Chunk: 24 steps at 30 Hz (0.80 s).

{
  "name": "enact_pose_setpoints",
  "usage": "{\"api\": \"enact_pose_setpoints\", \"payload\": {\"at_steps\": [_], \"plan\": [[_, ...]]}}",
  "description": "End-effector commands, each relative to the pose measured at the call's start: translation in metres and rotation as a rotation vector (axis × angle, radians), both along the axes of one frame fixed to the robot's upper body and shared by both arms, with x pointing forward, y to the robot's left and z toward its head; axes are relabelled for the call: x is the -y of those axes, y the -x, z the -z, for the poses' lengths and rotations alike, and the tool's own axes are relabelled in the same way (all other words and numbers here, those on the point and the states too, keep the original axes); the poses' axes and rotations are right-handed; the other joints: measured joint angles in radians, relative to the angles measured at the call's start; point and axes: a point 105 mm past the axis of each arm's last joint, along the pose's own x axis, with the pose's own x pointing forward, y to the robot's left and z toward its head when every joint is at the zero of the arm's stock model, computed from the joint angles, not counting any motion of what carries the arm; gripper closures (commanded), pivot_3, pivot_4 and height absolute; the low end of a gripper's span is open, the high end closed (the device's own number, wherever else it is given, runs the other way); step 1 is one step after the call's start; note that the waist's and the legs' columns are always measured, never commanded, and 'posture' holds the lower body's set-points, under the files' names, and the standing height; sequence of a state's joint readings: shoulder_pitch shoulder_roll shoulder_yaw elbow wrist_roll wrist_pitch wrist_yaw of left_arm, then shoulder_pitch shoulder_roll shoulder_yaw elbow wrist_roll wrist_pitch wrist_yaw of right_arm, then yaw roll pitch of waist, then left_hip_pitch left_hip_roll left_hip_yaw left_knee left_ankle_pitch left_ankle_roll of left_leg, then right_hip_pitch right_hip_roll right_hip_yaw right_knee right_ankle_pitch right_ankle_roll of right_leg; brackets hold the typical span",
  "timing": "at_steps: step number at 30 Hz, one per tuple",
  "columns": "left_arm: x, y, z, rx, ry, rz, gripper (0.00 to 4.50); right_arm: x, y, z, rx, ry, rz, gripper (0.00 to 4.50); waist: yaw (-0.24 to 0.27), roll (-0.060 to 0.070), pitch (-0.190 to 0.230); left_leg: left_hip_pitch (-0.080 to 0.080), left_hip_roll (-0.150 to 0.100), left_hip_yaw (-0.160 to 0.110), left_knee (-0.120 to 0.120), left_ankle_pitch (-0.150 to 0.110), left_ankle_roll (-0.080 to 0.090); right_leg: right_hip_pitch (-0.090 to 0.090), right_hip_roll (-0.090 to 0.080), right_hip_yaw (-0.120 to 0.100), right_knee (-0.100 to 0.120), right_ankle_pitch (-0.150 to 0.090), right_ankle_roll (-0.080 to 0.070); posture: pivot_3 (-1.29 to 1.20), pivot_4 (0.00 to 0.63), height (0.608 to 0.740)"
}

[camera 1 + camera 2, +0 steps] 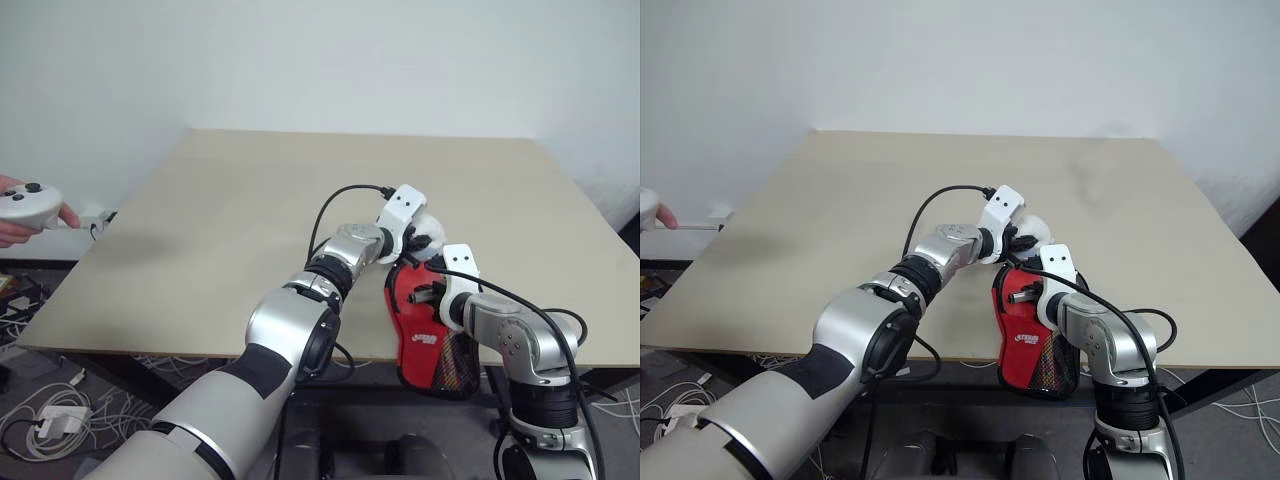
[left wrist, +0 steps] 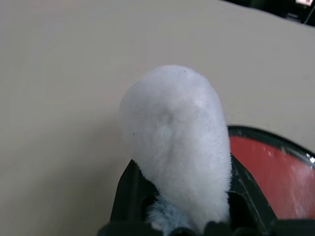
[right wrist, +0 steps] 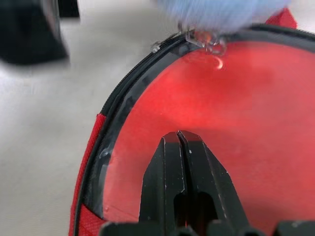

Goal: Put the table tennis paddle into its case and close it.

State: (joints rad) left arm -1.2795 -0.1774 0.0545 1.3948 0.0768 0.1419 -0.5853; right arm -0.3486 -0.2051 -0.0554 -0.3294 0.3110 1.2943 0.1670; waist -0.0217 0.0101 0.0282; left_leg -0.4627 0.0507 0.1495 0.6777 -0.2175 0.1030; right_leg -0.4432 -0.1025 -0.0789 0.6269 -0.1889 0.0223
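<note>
The case (image 1: pixel 425 335) lay at the table's (image 1: pixel 250 220) near edge, zip partly open. My left gripper (image 2: pixel 177 162) clamped its fluffy pom-pom pull (image 1: pixel 425 232); my right gripper (image 3: pixel 180 142), closed empty, pressed the case.

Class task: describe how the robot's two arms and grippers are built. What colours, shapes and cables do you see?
Both arms are silver-grey, rounded metal segments joined by black rings. Each wrist carries a white angular camera bracket, fed by a looping black cable. The left gripper and right gripper each have two black, tapering fingers with flat inner faces.
</note>
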Motion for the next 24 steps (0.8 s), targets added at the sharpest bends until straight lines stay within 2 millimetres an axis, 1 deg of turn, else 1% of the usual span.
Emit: {"api": "enact_pose_setpoints", "payload": {"at_steps": [1,3,5,7,12,16,18,20,24], "plan": [[0.045,0.026,-0.003,0.001,0.066,0.087,3.38,0.002,-0.006,-0.011,0.057,0.014,0.007,4.50,0.000,0.000,0.000,0.000,0.000,0.000,0.000,0.000,0.000,0.000,0.000,0.000,0.000,0.000,0.000,0.00,0.000,0.724],[0.041,0.021,-0.006,0.005,0.072,0.057,2.86,0.003,-0.007,-0.011,0.062,0.019,0.005,4.50,0.000,0.000,0.000,0.000,0.000,0.000,0.000,0.000,0.000,0.000,0.000,0.000,0.000,0.000,0.000,0.00,0.000,0.724],[0.040,0.021,-0.009,0.000,0.086,0.065,2.13,0.003,-0.009,-0.012,0.067,0.020,0.001,4.50,0.000,0.000,0.000,0.000,0.000,0.000,0.000,0.000,0.000,0.000,0.000,0.000,0.000,0.000,0.000,0.00,0.000,0.724],[0.042,0.025,-0.011,-0.021,0.105,0.116,1.46,0.004,-0.011,-0.014,0.073,0.023,0.000,4.50,0.000,0.000,0.000,0.000,0.000,0.000,0.000,0.000,0.000,0.000,0.000,0.000,0.000,0.000,0.000,0.00,0.000,0.724],[0.034,0.029,-0.005,-0.024,0.067,0.207,1.46,0.008,-0.018,-0.023,0.114,0.014,-0.012,4.50,0.000,0.000,0.000,0.000,0.000,0.000,0.000,0.000,0.000,0.000,0.000,0.000,0.000,0.000,0.000,0.00,0.000,0.724],[0.025,0.033,0.005,-0.040,0.042,0.269,1.46,0.011,-0.023,-0.045,0.185,-0.059,-0.043,4.50,0.000,0.000,0.000,0.000,0.000,0.000,0.000,0.000,0.000,0.000,0.000,0.000,0.000,0.000,0.000,0.00,0.000,0.724],[0.020,0.032,0.010,-0.042,0.018,0.259,1.46,0.010,-0.023,-0.059,0.236,-0.089,-0.083,4.50,0.001,0.000,0.000,0.000,0.000,0.000,0.000,0.000,0.000,0.000,0.000,0.000,0.000,0.000,0.000,0.00,0.000,0.724],[0.017,0.031,0.011,-0.043,0.010,0.263,1.46,0.003,-0.015,-0.073,0.288,-0.116,-0.173,4.50,0.001,0.000,0.000,0.000,0.000,0.000,0.001,0.000,0.001,0.000,0.000,0.000,0.000,0.000,0.000,0.00,0.000,0.724],[0.016,0.035,0.011,-0.059,0.013,0.305,1.46,-0.014,0.004,-0.093,0.355,-0.144,-0.351,4.50,0.001,0.000,0.000,0.000,0.000,-0.001,0.001,-0.001,0.002,0.000,0.000,0.000,0.000,0.000,0.000,0.00,0.000,0.724]]}}
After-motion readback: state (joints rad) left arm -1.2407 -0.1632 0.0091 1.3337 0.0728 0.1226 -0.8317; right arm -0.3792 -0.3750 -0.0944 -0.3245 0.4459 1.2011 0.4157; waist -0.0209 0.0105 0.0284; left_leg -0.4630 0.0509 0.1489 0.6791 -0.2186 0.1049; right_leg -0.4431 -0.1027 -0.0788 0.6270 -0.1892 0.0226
